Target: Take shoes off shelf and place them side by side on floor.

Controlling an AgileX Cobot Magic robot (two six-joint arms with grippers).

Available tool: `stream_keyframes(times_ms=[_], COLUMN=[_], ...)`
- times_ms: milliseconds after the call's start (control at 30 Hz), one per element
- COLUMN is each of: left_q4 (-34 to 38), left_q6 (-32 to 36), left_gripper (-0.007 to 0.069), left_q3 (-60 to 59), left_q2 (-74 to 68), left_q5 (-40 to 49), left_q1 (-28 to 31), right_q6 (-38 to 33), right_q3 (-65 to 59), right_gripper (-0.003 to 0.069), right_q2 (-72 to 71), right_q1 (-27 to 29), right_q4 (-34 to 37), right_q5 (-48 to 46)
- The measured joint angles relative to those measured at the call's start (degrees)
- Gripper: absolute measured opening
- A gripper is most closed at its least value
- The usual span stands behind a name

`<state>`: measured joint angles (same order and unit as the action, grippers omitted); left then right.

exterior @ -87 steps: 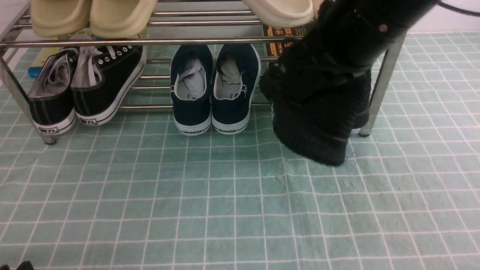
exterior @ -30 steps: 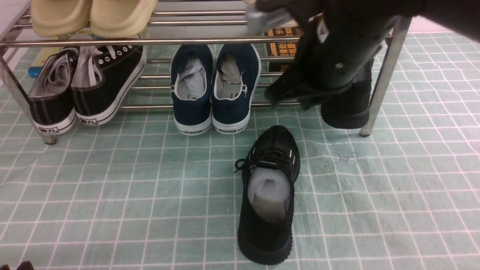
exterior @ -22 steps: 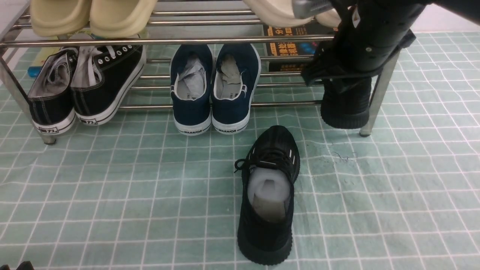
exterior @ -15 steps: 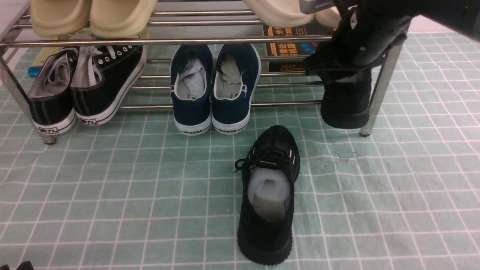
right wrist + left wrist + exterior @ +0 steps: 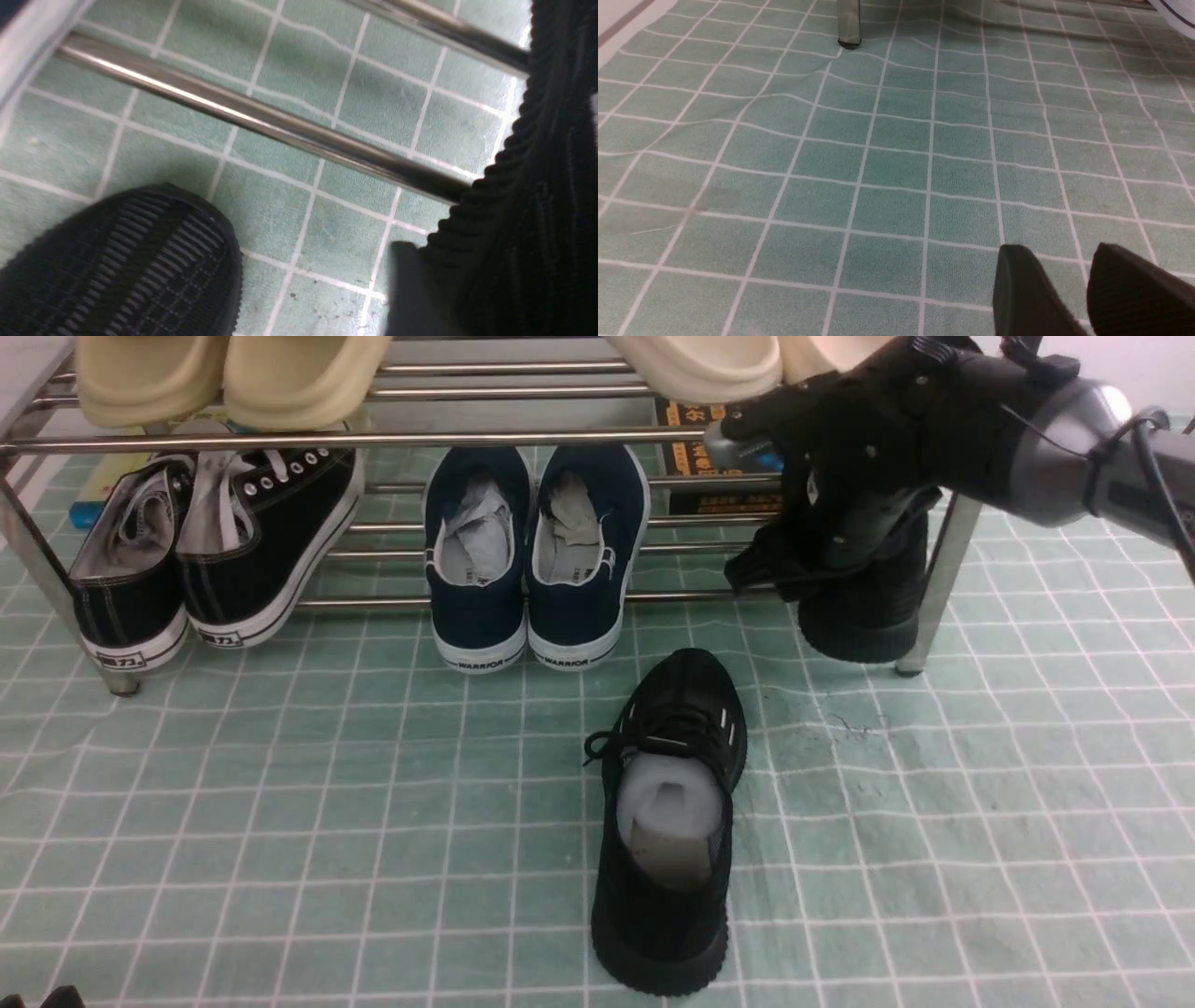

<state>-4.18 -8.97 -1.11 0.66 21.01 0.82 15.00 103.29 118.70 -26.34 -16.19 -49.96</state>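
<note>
From my seat, one black knit sneaker point(image 5: 667, 915) stands on the teal-green gridded floor point(image 5: 373, 803), just below the centre of the frame and slightly to the right, its toe pointing up toward the rack. It's black all over: smooth, dark toe, laces tied across the front with a loop sticking out leftward, small white dashes beside the lacing, ridged black sole. Pale grey-white stuffing fills the opening. Up close in the right wrist view, the knit shows raised ribs and fine stitching over the toe.

Its mate point(image 5: 864, 611) sits at the upper right, at the end of the chrome shelf's lower tier point(image 5: 695, 595), beside the upright leg. I see its dark, rounded end and ribbed sole; my right gripper point(image 5: 770, 574) covers part of the rest. One finger shows close against that shoe, but the other is hidden, so I can't tell whether the right pincer is clenched, released or grasping it.

My left gripper point(image 5: 1059, 252) is released, a slim gap between its tips, nothing between them, over the floor.
</note>
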Motion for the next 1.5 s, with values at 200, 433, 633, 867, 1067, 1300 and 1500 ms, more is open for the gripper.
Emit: stream_keyframes(times_ms=[200, 433, 633, 867, 1067, 1300, 1500], left_q4=[0.00, 0.00, 0.00, 0.00, -0.06, -0.06, -0.06], left_q6=[0.00, 0.00, 0.00, 0.00, 0.00, 0.00, 0.00], left_gripper=[0.0242, 0.0242, 0.0242, 0.0242, 0.0242, 0.0242, 0.0242], left_q3=[0.00, 0.00, 0.00, 0.00, 0.00, 0.00, 0.00], left_q2=[0.00, 0.00, 0.00, 0.00, 0.00, 0.00, 0.00], left_q5=[0.00, 0.00, 0.00, 0.00, 0.00, 0.00, 0.00], left_q1=[0.00, 0.00, 0.00, 0.00, 0.00, 0.00, 0.00], right_q6=[-1.08, -7.14, -8.35, -8.89, -13.60, -14.28, -14.28], right_q3=[-0.05, -0.05, -2.95, -17.01, -26.23, -27.07, -27.13], right_gripper=[0.0007, 0.0004, 0.0004, 0.0006, 0.0007, 0.0008, 0.0010], right_q2=[-2.12, -12.50, -19.46, -25.75, -26.04, -26.04, -23.89], right_q1=[-0.12, -2.55, -3.47, -3.53, -3.53, -3.53, -3.53], right_q4=[3.92, 14.32, 19.07, 25.90, 22.18, 20.59, 22.08], right_q5=[-5.56, -20.36, -21.71, -21.86, -18.12, -11.05, -5.96])
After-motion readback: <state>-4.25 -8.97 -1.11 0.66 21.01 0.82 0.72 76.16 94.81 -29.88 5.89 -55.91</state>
